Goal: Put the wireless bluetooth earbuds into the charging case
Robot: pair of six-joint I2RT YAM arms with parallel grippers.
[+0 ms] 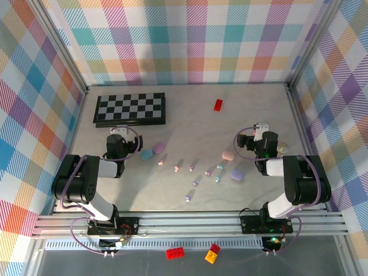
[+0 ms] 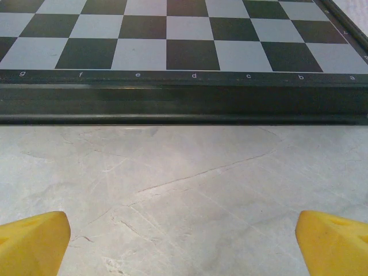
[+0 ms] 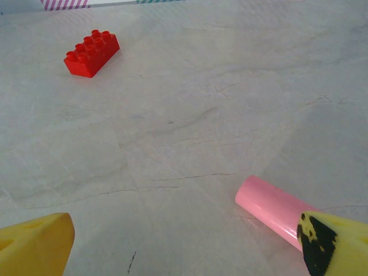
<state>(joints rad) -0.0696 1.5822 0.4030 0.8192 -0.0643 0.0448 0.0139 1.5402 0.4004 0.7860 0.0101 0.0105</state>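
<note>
Several tiny pastel earbuds (image 1: 192, 167) lie scattered across the middle of the table, between the two arms. Round them sit closed charging cases: a blue one (image 1: 147, 154), a pink-purple one (image 1: 159, 148), a pink one (image 1: 227, 154) and a purple one (image 1: 236, 175). My left gripper (image 1: 118, 133) (image 2: 184, 238) hangs open over bare table, left of the blue case and facing the chessboard, its yellow fingertips (image 2: 34, 241) wide apart. My right gripper (image 1: 259, 133) (image 3: 184, 241) is open too, right of the pink case, with nothing between its fingers (image 3: 34, 244).
A folded chessboard (image 1: 130, 108) (image 2: 184, 98) lies at the back left, just ahead of the left gripper. A red brick (image 1: 218, 104) (image 3: 92, 53) sits at the back centre. A glossy pink cylinder (image 3: 270, 207) lies by the right gripper's right finger. Checked walls close in the table.
</note>
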